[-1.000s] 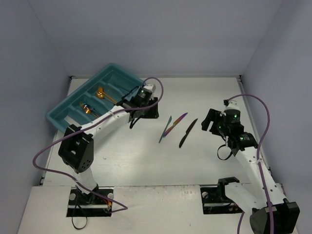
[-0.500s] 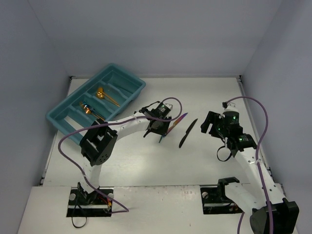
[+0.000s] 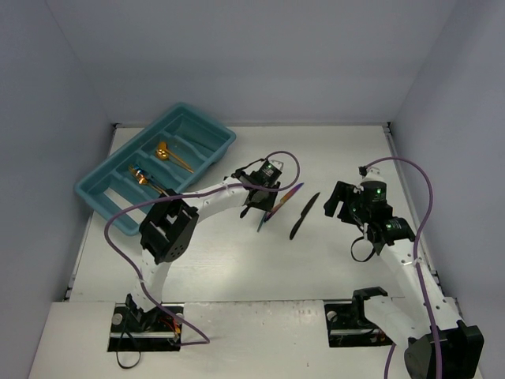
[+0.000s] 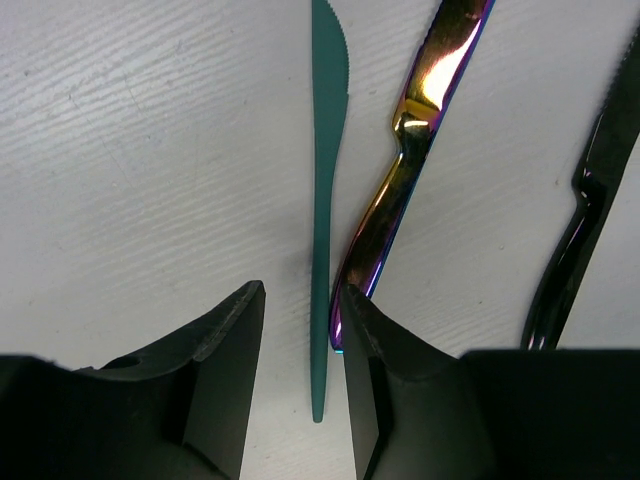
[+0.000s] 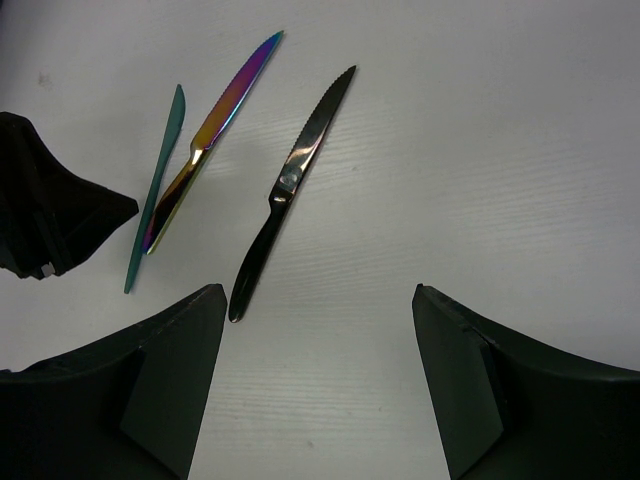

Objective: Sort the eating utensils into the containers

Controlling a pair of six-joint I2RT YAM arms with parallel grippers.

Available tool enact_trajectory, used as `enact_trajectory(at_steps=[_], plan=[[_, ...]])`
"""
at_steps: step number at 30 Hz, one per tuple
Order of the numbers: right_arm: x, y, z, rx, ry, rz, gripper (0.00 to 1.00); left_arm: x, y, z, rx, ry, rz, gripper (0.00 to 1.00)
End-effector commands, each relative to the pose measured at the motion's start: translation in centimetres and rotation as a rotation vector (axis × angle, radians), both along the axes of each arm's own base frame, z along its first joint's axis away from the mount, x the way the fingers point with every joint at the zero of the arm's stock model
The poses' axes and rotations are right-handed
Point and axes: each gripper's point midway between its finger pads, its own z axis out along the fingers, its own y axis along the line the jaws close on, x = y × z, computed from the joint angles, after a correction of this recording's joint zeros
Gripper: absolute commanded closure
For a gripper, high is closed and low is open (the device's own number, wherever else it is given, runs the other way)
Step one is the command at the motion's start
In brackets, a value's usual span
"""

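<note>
White tabletop carries three knives lying side by side near its middle. To their right the right gripper hovers with its fingers spread wide and nothing between them; the black knife lies just beyond its left finger. The left gripper sits low over the table, fingers parted around the handle of the teal knife but not closed on it. The iridescent purple knife ends right at one fingertip. At the far left, the teal cutlery tray holds a copper-gold spoon and a second copper-gold utensil in separate compartments.
</note>
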Motion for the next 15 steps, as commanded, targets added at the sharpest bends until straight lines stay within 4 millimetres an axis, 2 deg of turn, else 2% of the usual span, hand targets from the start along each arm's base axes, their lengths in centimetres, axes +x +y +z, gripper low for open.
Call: enact_trajectory(at_steps=[1, 7, 15], plan=[[0.7, 0.2, 0.6, 0.010, -0.030, 0.003, 0.27, 1.7, -1.7, 1.8, -0.034, -0.068, -0.016, 0.67], [0.7, 0.3, 0.5, 0.012, -0.029, 0.003, 0.27, 1.8, -1.9, 0.3, -0.018, -0.046, -0.030, 0.68], [0.6, 0.2, 0.7, 0.011, -0.038, -0.001, 0.27, 0.6, -0.7, -1.0, 0.015, -0.002, -0.018, 0.71]])
